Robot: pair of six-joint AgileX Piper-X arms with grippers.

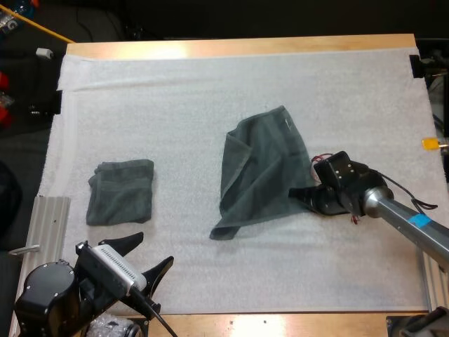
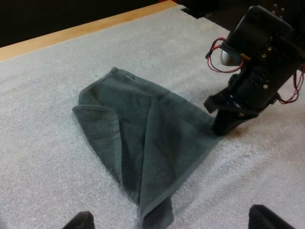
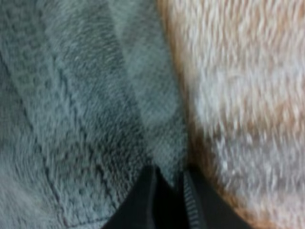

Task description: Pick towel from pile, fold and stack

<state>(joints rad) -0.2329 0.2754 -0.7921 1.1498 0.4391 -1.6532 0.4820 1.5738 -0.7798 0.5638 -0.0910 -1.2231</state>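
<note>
Left gripper (image 1: 153, 250) gapes wide, empty. Right gripper (image 1: 298, 192) pinches the right edge of 1 dark grey-green terry towel (image 1: 259, 168), mid white mat (image 1: 210, 84), long axis near-left to far-right; its white tag (image 1: 288, 123) unreadable.

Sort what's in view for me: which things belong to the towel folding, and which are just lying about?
Job:
loose towel, pinched at its edge by the right gripper
folded towel
left gripper, open, apart from both towels

Just there:
white mat
wooden table
</note>
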